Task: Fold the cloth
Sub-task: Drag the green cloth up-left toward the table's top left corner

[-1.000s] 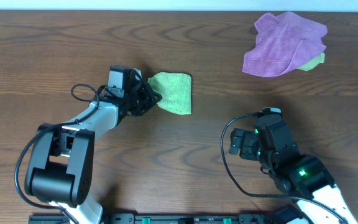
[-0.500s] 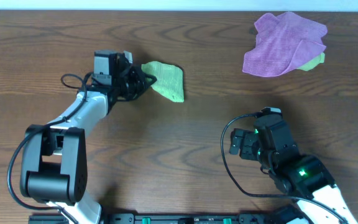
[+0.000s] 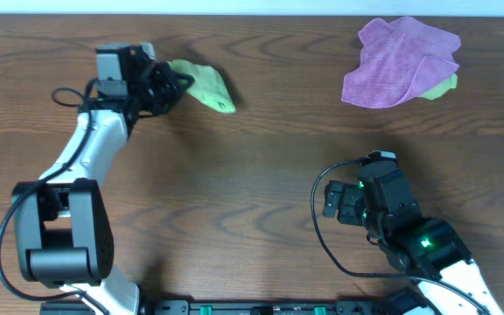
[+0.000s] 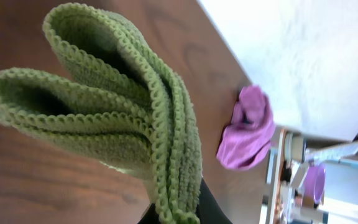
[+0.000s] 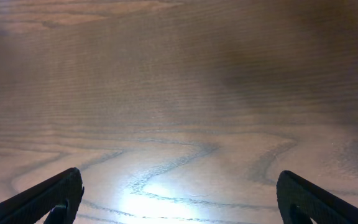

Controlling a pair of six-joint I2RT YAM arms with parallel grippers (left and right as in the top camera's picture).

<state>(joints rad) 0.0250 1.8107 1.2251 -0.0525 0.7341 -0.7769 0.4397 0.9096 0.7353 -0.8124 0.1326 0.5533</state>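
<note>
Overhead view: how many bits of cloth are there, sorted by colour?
lime-green cloth: 1
purple cloth: 1
pale yellow-green scrap, peeking out at the purple one's edge: 1
Total: 3

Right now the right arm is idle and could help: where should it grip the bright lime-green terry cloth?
Probably the free tapered corner of the bright lime-green terry cloth, farthest from the left gripper, approached from the overhead view's lower right. The left gripper is shut on the opposite end, where folded layers bunch.
</note>
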